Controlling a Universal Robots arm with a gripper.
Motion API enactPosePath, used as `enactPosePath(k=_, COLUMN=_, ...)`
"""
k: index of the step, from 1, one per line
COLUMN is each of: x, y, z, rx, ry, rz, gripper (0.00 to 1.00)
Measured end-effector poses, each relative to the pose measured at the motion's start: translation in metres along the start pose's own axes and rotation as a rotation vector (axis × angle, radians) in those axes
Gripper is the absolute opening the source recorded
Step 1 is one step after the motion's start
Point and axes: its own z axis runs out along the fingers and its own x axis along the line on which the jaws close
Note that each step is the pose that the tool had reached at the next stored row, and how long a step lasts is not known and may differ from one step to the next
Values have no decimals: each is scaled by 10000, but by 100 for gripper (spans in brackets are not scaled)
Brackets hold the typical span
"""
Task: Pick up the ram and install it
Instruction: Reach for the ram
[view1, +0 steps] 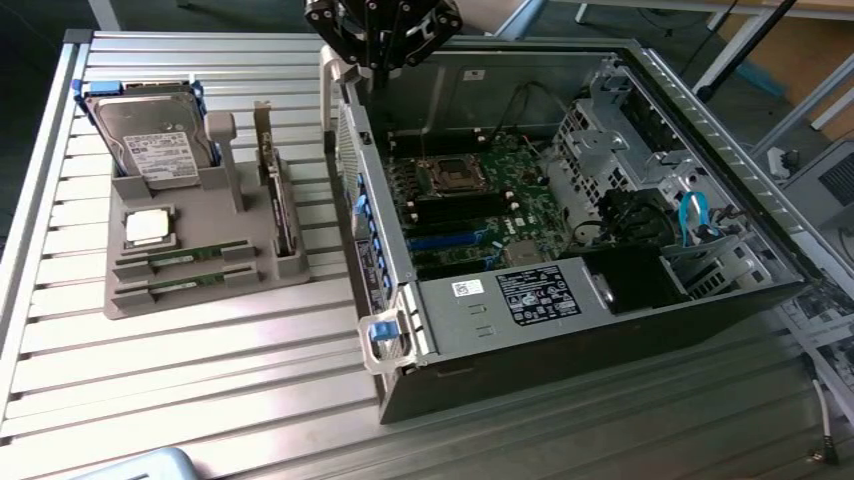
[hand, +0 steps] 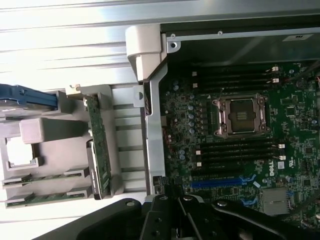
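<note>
Two green ram sticks (view1: 198, 255) (view1: 198, 283) lie side by side in slots of a grey holder (view1: 180, 200), at the exterior view's left. In the wrist view they are thin green strips (hand: 45, 177) (hand: 47, 196). My gripper (view1: 379, 68) hangs high over the left wall of the open computer case (view1: 534, 300), well away from the sticks. Its black fingers (hand: 175, 210) are shut with nothing between them. Below lies the green motherboard with long black memory slots (hand: 235, 150) on both sides of the processor socket (hand: 240, 115).
The holder also carries a hard drive (view1: 147, 135), a square silver processor chip (view1: 147, 227) and an upright expansion card (view1: 276, 200). The case has tall metal walls, a blue latch (view1: 382, 335) and a drive cage (view1: 627, 150). Everything rests on a slatted metal table (view1: 200, 380).
</note>
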Motion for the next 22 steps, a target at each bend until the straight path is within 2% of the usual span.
enactPosePath(k=22, x=151, y=-11, z=-3, rx=0, ry=0, rz=1, gripper=11)
